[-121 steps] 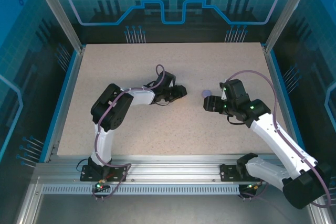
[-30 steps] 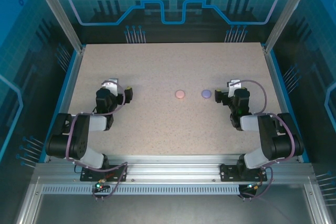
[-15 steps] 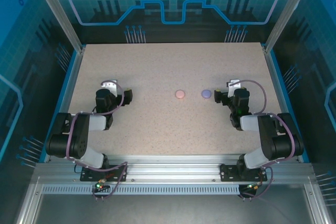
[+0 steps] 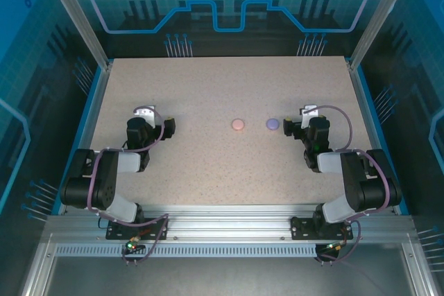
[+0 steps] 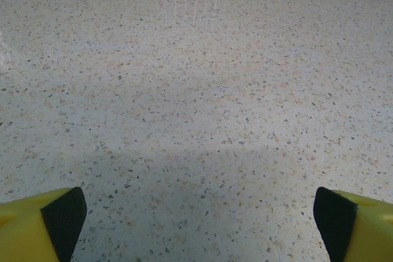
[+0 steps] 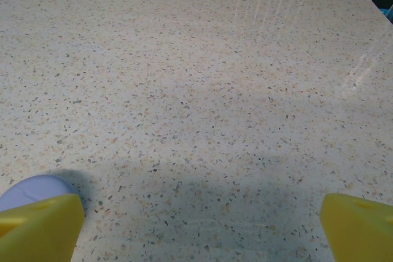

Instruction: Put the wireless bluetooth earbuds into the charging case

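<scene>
Two grippers stand with jaws spread wide and nothing between them: the left gripper and the right gripper, both low over the table. Just beside the right gripper, off its centreline and close by one yellow finger, lies the lavender case. Farther out from that gripper, and well apart from the left one, lies the pink case. Both cases look shut. We cannot tell whether the earbuds sit inside them.

Risks, in our judgement: the lavender case lies beside the finger rather than between the jaws, so a straight advance would likely shove it aside. Both cases are low, round and smooth, so a closing pinch could squirt one out. A shut lid would also bar any insertion.

The right wrist view shows how near the case is to the finger, which is too small to judge from overhead. The overhead view shows both cases in line between the grippers. The left wrist view offers bare tabletop ahead.
</scene>
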You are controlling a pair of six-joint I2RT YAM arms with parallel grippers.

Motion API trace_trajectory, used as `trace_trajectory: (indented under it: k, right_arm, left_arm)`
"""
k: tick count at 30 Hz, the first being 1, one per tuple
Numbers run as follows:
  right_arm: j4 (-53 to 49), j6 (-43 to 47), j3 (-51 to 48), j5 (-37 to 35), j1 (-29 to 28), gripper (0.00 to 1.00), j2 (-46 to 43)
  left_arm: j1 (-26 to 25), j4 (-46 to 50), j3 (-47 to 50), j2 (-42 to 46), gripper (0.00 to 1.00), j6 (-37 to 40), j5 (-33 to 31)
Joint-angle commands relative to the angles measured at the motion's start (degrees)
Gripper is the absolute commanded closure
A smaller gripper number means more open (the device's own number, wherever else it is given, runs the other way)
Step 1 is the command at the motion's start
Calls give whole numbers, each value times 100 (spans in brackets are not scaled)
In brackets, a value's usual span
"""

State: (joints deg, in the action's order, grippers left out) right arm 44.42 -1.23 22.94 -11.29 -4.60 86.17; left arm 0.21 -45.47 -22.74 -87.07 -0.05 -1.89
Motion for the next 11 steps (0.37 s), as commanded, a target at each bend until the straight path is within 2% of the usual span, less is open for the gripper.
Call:
trace_trajectory:
  k: [1,11]
  right_arm:
    - [66,11,79,-51,-49,0,5]
    - [-20,49,120,378,77,0,5]
  left_arm:
    - [-21,-84,-65,-16,1,5,-64]
    - [-21,-68,-71,-12,1,6,-50]
